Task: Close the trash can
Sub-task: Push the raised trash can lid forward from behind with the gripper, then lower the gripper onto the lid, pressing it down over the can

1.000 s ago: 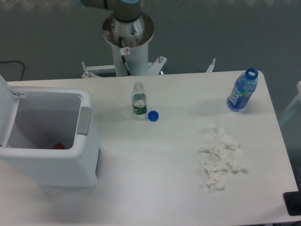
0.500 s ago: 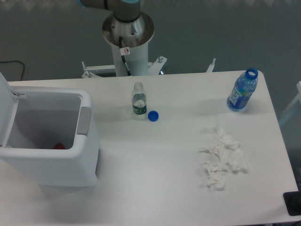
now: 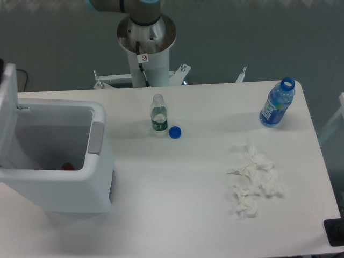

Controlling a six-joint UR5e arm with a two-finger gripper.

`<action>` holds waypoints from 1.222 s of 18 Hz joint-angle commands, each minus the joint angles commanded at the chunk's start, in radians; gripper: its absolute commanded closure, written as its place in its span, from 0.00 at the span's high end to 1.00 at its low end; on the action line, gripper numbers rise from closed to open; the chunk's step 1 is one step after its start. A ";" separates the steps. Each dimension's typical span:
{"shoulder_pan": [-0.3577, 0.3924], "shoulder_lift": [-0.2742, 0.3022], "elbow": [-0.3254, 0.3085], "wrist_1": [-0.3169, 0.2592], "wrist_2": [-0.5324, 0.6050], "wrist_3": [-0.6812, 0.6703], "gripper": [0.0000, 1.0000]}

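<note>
The trash can, a big white bin, stands at the table's left front with its mouth open. Its grey latch tab sits on the right rim. The white lid stands nearly upright along the left side, hinged at the back left. Something small and red lies at the bottom inside. Only the arm's base column and a bit of blue-grey arm show at the top. The gripper itself is out of view; a dark sliver at the left edge just above the lid cannot be identified.
A small clear bottle without a cap stands mid-table, its blue cap beside it. A blue bottle stands at the back right. Crumpled white tissues lie at the right front. A dark object sits at the right front corner.
The lid has swung from leaning out to the left to nearly upright, its top edge now further right. Nothing else on the table has moved.
</note>
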State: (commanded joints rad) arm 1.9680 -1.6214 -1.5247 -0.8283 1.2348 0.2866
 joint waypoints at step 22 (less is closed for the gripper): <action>0.089 -0.003 -0.064 0.000 0.094 0.071 1.00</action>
State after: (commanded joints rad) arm 2.0570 -1.6245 -1.5892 -0.8283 1.3284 0.3574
